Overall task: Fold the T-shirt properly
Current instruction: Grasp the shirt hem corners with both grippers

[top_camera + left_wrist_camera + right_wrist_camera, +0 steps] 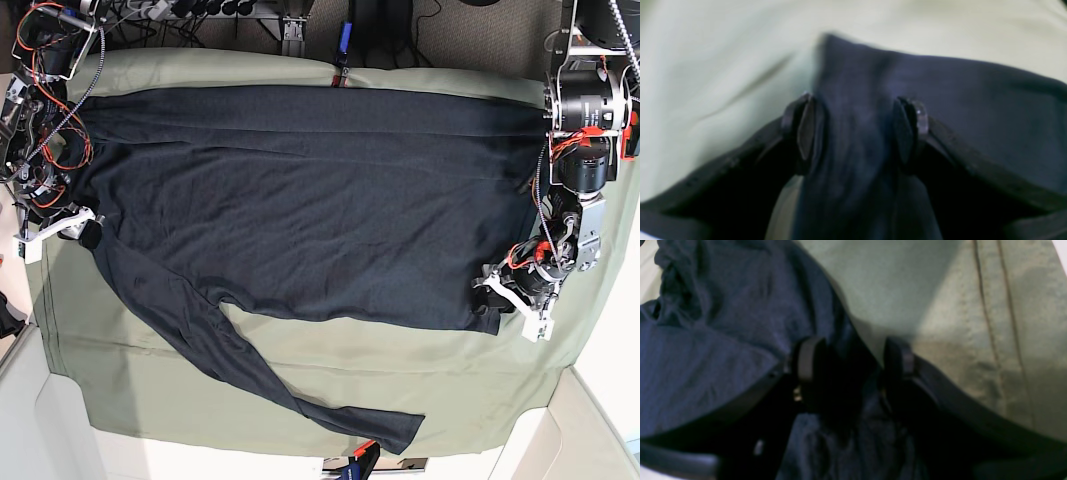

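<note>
The T-shirt point(300, 200) is showing plain dark navy-black; the cloth sheet point(300, 375) beneath is showing plain olive green.

Both arms low, left tool point(857, 130) and right tool point(855, 370) open around fabric.

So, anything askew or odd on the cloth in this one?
One sleeve of the T-shirt trails diagonally off the body toward the front edge of the olive-green cloth, unfolded, while the body lies flat. Nothing looks spilled or damaged.
</note>
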